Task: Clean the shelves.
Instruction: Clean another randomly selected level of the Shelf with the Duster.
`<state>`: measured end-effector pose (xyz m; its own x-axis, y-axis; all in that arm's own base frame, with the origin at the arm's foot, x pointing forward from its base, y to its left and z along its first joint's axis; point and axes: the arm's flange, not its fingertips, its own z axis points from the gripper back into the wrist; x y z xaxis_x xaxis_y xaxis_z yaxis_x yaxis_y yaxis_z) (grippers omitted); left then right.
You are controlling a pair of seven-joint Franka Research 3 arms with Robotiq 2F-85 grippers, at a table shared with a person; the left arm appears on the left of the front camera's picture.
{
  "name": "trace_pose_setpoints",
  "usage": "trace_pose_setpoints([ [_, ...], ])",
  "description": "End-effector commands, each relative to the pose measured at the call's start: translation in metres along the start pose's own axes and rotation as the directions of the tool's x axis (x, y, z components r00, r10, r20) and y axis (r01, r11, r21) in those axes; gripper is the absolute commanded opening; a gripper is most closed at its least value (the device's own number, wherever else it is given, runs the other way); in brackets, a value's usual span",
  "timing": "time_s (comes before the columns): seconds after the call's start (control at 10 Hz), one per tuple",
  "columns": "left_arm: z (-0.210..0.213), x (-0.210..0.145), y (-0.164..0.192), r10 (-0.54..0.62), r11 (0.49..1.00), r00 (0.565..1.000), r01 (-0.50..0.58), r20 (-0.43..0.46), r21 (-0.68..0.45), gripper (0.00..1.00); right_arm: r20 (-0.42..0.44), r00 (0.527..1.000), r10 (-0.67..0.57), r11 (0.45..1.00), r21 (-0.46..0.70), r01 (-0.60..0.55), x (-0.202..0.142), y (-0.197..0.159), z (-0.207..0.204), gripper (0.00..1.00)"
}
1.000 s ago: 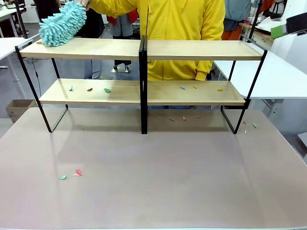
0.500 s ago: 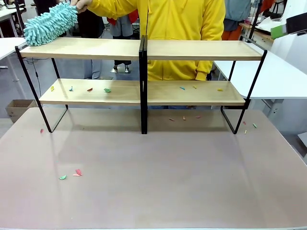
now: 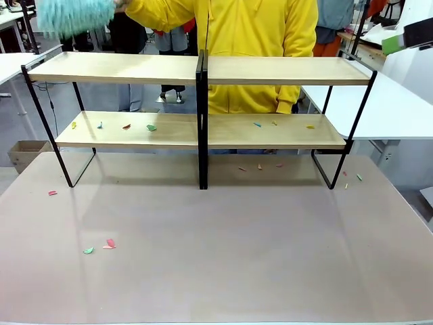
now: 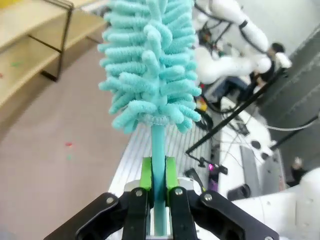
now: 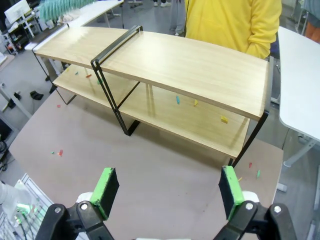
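The shelves stand at the far side of the table, two light-wood boards on a black frame; they also lie ahead in the right wrist view. My left gripper is shut on the handle of a teal fluffy duster, held off the table's edge with the shelves farther away. A person in yellow holds another teal duster above the left end of the upper board. Small coloured scraps lie on the lower board. My right gripper hangs open above the table, facing the rack.
More scraps lie on the brown table: a red and green pair, one near the left leg, and some under the right half. A white table stands at the right and a cardboard box on the floor at the left.
The person's duster swept off the left end of the upper board and rose above it. A red scrap fell to the table by the left leg, and a yellow one landed on the lower board.
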<state>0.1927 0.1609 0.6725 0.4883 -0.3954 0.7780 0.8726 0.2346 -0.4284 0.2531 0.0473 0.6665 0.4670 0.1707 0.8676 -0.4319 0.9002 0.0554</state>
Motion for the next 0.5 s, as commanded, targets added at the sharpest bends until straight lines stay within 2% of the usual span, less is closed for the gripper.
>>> trace_pose_setpoints([
  [0.0, -0.096, 0.016, 0.024, 0.086, 0.995, 0.981, -0.077, -0.173, 0.058, 0.12, 0.003, 1.0, 0.015, 1.0, 0.003, -0.015, 0.0, -0.002, 0.0, 1.0],
  [0.2, -0.193, -0.015, 0.033, 0.181, 0.975, 0.918, -0.213, -0.352, -0.055, 0.12, 0.003, 1.0, 0.015, 1.0, 0.003, -0.015, 0.0, -0.002, 0.0, 1.0],
  [0.3, -0.217, -0.04, 0.031, 0.199, 0.954, 0.871, -0.277, -0.45, -0.114, 0.12, 0.003, 1.0, 0.015, 1.0, 0.003, -0.015, 0.0, -0.002, 0.0, 1.0],
  [0.4, -0.209, -0.054, 0.032, 0.253, 0.939, 0.807, -0.338, -0.534, -0.066, 0.12, 0.003, 1.0, 0.015, 1.0, 0.003, -0.015, 0.0, -0.002, 0.0, 1.0],
])
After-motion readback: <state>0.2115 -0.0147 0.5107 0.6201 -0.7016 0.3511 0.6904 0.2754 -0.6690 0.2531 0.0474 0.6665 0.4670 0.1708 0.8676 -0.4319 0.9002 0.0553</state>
